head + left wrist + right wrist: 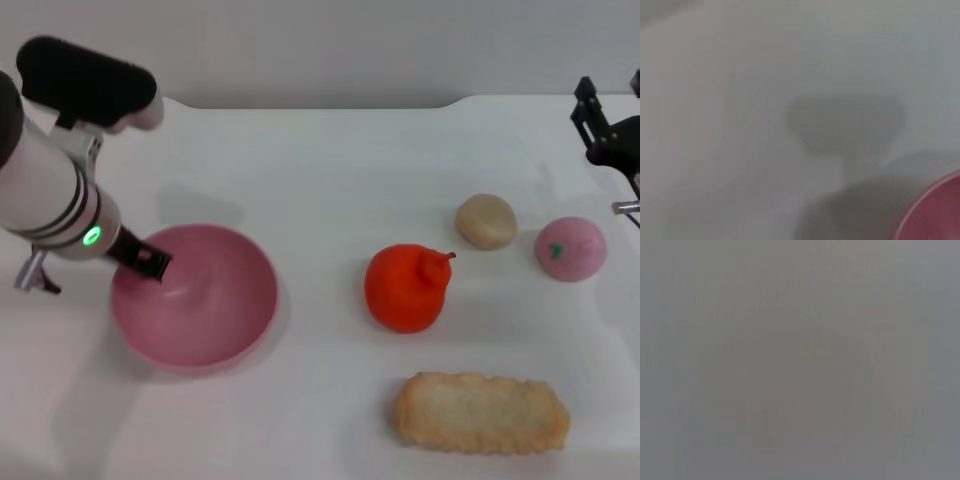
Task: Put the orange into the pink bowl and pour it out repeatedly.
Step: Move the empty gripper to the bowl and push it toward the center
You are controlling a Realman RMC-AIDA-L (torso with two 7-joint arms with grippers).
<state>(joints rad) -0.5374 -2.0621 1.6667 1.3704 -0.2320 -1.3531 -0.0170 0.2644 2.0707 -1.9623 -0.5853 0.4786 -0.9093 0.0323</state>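
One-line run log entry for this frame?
left gripper: at pink bowl rim | bowl: empty, upright | orange: on table, right of bowl | right gripper: moving far right

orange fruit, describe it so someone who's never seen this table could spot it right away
On the white table, look to the right of the pink bowl that the left gripper is reaching into. The orange sits near the middle, just behind a flat beige biscuit. It alone is bright orange-red with a small stem, unlike the beige lump and pink ball.
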